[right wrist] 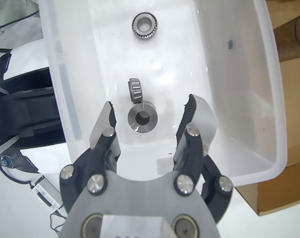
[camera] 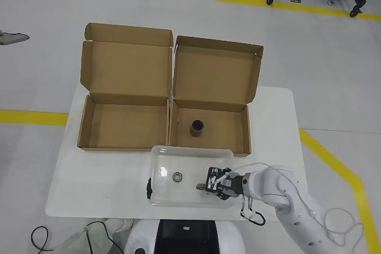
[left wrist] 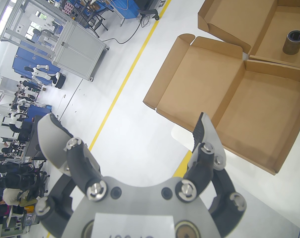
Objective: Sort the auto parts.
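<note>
Right gripper [right wrist: 150,104] spread wide, empty, above steel collar [right wrist: 142,128] in clear bin [right wrist: 271,80] | I judge it heavy, rigid, slick | pinch outer wall, 2 opposite sides

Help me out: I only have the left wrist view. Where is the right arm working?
Observer: The right pincer hangs open in a clear bin, lined up on a steel bushing.
Operator: Anything else in there?
Observer: A flat bearing and an on-edge bearing beside the bushing.
Operator: Where's the bin?
Observer: On the table, just in front of the box holding the dark sleeve.
</note>
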Robot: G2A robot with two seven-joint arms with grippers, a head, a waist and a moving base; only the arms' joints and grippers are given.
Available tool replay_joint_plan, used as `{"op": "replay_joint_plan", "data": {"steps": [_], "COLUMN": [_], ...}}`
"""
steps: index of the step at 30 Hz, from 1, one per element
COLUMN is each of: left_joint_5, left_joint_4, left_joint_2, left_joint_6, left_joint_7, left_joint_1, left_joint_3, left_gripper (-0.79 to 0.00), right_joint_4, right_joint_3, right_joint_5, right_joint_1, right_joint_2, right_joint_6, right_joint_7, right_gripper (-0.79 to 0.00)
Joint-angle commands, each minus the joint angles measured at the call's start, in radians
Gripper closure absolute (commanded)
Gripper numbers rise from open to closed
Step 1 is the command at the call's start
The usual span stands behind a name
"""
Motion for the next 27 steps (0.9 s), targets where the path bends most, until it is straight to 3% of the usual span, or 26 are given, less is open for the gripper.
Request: {"op": "replay_joint_plan", "data": {"steps": [1, 14, 21, 27], "left_joint_5": [0.0, 0.0, 0.0, 0.0], "left_joint_4": [0.0, 0.0, 0.0, 0.0], "left_joint_2": [0.0, 0.0, 0.0, 0.0], "left_joint_6": [0.0, 0.0, 0.0, 0.0], "left_joint_7": [0.0, 0.0, 0.0, 0.0], "left_joint_1": [0.0, 0.0, 0.0, 0.0], "left_joint_3": [0.0, 0.0, 0.0, 0.0], "left_gripper": [-0.785, -0.785, -0.785, -0.785], "right_joint_4": [0.002, 0.038, 0.06, 0.079], "right_joint_3": [-0.01, -0.081, -0.112, -0.134], "right_joint_5": [0.0, 0.014, 0.029, 0.049], "right_joint_1": [0.005, 0.054, 0.079, 0.099], "right_joint_2": [0.001, 0.0, -0.002, -0.002], "right_joint_6": [0.006, 0.05, 0.083, 0.087], "right_joint_7": [0.012, 0.081, 0.12, 0.132], "right_gripper": [-0.523, -0.551, -0.529, -0.366]}}
